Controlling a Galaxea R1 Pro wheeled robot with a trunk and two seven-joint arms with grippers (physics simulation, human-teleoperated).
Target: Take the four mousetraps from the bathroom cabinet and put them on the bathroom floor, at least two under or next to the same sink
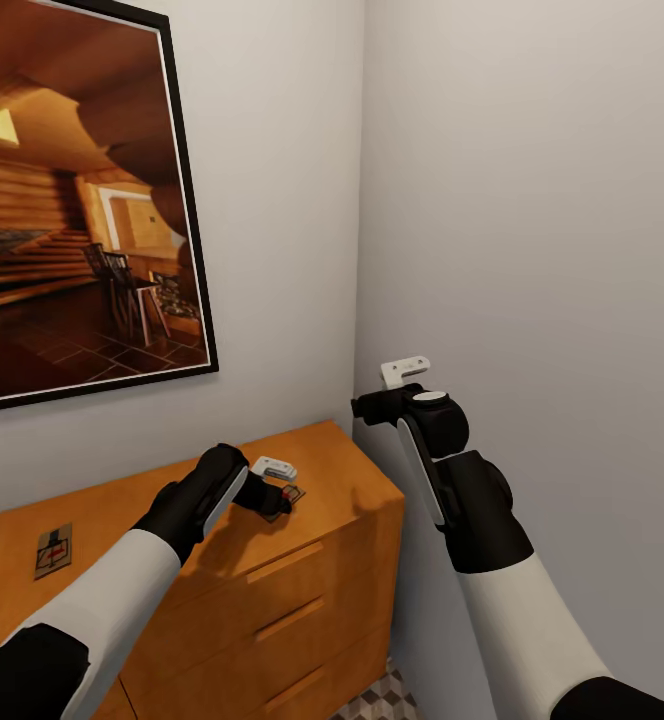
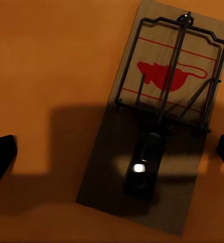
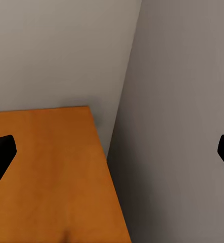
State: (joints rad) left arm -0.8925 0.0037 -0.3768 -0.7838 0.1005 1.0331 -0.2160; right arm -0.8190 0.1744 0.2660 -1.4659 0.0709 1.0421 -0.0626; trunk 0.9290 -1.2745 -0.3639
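Beneath our spread-fingered left gripper (image 2: 112,152) lies a mousetrap (image 2: 160,121) on the cabinet (image 1: 342,470); we judge pickup underway, next descend and clamp.

No words, brand names or numbers can be read anywhere. The one printed sign is a red mouse silhouette between thin red lines on the wooden base of the mousetrap (image 2: 160,116), seen in the left wrist view. A second mousetrap (image 1: 54,550), far left on the cabinet (image 1: 342,470), carries a small red mark too blurred to make out.
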